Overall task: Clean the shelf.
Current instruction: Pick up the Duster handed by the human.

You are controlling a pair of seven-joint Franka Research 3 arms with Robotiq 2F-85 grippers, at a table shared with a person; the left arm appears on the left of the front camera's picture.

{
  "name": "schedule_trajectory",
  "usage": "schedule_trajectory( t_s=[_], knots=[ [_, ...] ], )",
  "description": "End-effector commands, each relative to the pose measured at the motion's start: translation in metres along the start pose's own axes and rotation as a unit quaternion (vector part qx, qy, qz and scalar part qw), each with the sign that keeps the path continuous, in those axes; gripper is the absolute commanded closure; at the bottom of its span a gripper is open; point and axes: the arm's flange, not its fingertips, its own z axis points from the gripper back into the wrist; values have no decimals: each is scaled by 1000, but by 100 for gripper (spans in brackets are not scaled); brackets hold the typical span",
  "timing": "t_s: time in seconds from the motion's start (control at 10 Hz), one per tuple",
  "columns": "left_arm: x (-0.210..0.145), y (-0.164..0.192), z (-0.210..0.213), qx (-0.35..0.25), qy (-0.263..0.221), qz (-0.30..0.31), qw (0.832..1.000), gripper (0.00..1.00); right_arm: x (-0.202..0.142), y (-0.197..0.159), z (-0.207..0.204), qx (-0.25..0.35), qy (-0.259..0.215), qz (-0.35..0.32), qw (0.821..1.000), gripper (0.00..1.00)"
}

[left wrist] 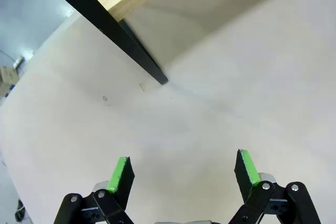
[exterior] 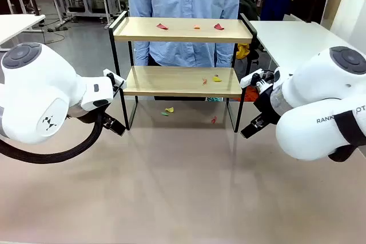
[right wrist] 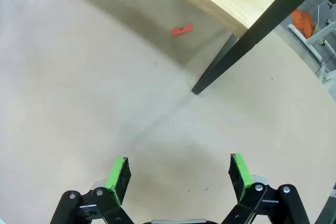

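Plainly, shelf sits between left tool, right tool.

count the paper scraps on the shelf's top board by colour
red scraps: 2
orange scrap: 1
total on the top board of the shelf: 3

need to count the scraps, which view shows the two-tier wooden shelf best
Front view: the whole two-tier light wooden shelf in its black metal frame shows, small coloured scraps on both boards. Each wrist view catches one black leg and a lower-board corner.
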Motion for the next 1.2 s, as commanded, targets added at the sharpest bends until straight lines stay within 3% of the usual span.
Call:
schedule_trajectory(
  t_s=[0.0, 0.9, 1.1],
  knots=[
    [0, 0, 0, 0, 0, 0, 1000, 0, 0, 0, 0, 0, 0, 0, 1000, 0],
    [0, 0, 0, 0, 0, 0, 1000, 0, 0, 0, 0, 0, 0, 1, 1000, 0],
    [25, 25, 36, -75, -12, 8, 997, 0, 50, -48, 34, 16, -28, -34, 999, 0]
  ],
)
